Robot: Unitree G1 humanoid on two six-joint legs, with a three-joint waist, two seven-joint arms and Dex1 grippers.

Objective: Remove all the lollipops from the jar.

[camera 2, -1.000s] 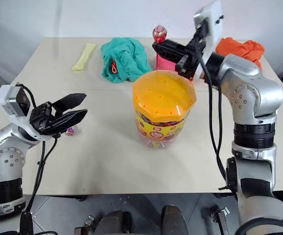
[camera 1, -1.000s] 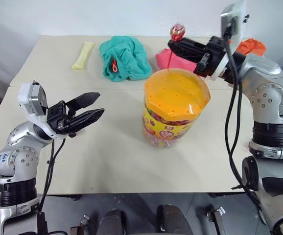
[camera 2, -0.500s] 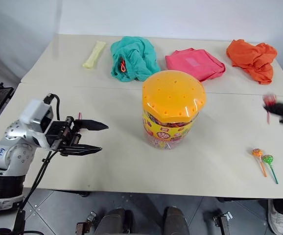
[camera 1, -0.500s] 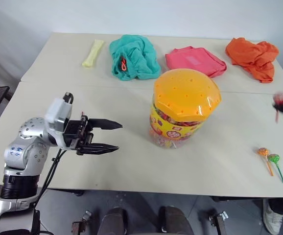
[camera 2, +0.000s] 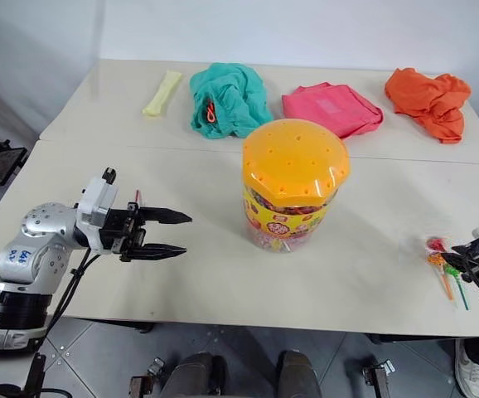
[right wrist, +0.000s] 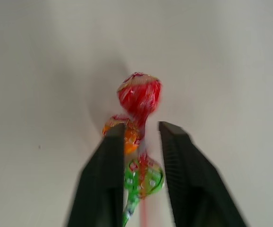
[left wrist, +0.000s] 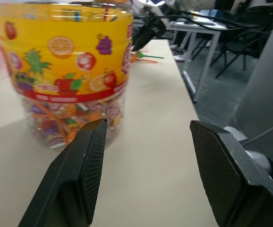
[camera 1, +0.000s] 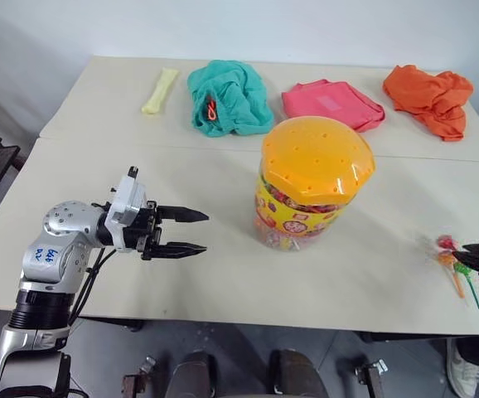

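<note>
A red lollipop (right wrist: 139, 96) sits between the parted black fingers of the robot's right end effector (right wrist: 141, 142) at the right edge of the surface (camera 1: 223, 282), directly over an orange lollipop (right wrist: 128, 134) and a green lollipop (right wrist: 143, 176) already lying there. The wrist view shows a gap on either side of the stick, so the fingers look slack rather than clenched; whether the candy has fully dropped free cannot be told. The three candies form one small cluster (camera 2: 441, 257), well apart from the jar (camera 1: 310, 186), which suggests this corner serves as the drop spot, kept clear of the tub so that nothing rolls back under the working arm.

The jar stands upright near the middle of the surface, its domed orange lid (camera 2: 295, 162) still on and dotted with holes, its yellow fruit-print label facing the left arm. No stick can be made out rising from the lid.

The left end effector (camera 1: 181, 232) hovers level, pointed at the jar's side, fingers spread and empty, near the tub but not touching it. It seems poised to steady the tub during a pull.

Along the far edge lie a yellow cloth (camera 1: 159, 89), a teal cloth (camera 1: 227, 98), a pink cloth (camera 1: 332, 104) and an orange cloth (camera 1: 430, 95), all untouched by the work.
</note>
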